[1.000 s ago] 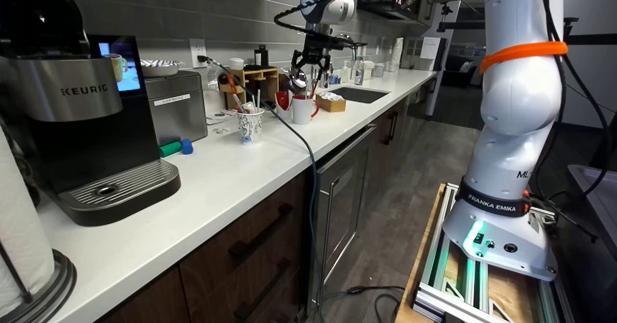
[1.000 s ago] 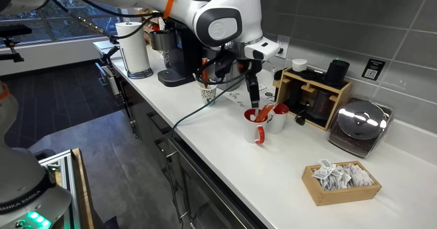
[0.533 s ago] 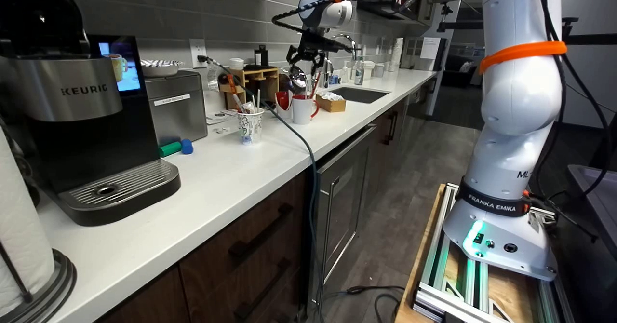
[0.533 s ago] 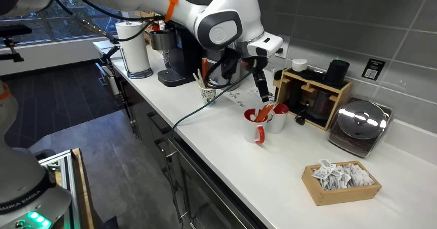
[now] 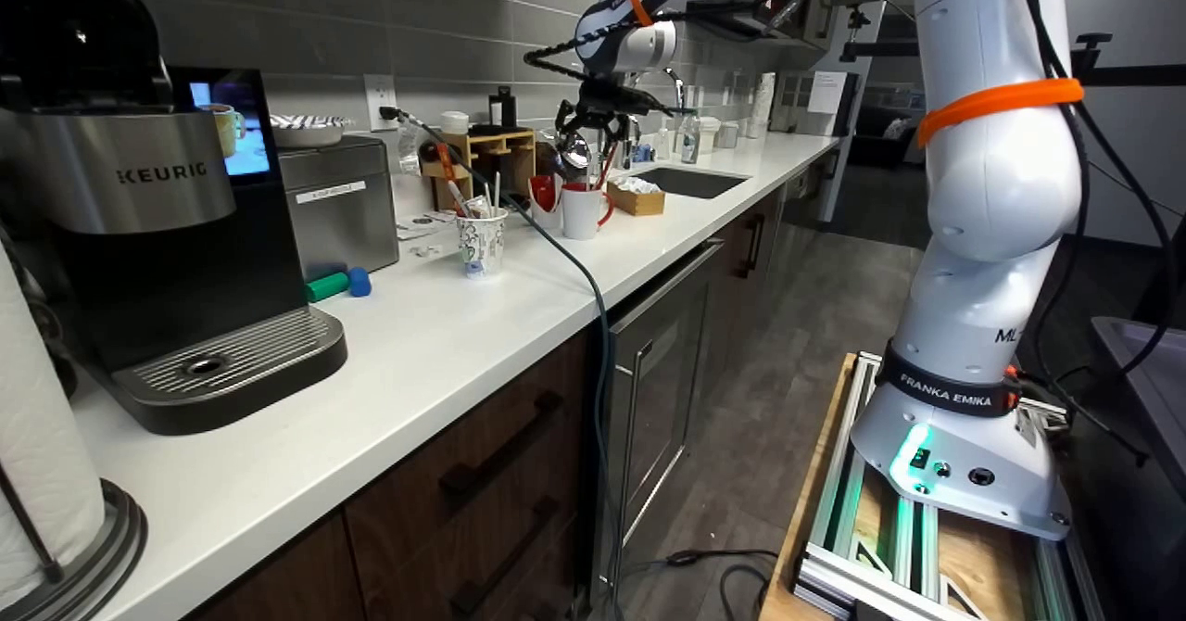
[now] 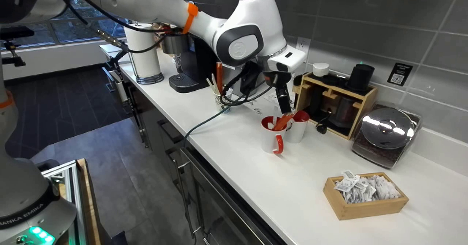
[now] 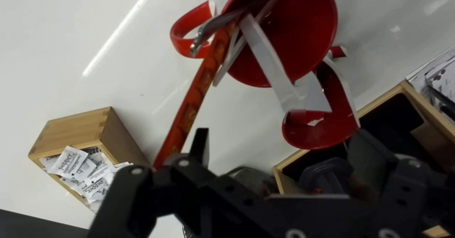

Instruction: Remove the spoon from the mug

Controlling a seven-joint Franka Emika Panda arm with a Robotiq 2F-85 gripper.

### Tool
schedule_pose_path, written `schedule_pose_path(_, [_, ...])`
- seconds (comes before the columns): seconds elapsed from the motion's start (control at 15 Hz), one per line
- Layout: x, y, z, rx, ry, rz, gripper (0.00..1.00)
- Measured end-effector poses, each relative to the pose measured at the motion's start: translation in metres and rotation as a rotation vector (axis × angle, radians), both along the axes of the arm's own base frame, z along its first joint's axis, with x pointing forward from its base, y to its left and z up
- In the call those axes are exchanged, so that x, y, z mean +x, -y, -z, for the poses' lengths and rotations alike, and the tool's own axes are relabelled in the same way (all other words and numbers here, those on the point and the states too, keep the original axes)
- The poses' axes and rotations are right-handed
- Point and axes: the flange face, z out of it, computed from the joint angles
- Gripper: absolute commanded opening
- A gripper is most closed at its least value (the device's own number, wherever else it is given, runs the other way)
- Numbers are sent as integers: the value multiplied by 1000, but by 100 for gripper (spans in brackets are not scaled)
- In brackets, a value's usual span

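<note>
Two mugs stand here, one metal handle and one orange stick leaning from the near one; above hangs one gripper, two fingers apart.

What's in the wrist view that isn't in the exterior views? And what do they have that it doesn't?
Only the wrist view shows the word "pepper" readably on the packets.

Only the exterior views, both of them, show the coffee machine, paper towels and patterned cup.

All three views share the tool, the red-lined mug, another mug beside it, and the wooden box.
</note>
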Motion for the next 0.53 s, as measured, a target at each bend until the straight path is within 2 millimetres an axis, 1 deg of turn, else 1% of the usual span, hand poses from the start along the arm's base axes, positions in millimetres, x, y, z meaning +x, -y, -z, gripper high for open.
schedule_pose_path(0.13, [-1, 1, 3, 9, -11, 21, 100])
schedule_pose_path(0.4, [-3, -9, 11, 38, -79, 19, 100])
schedule_pose_path(0.53, [-4, -13, 13, 50, -107, 15, 87])
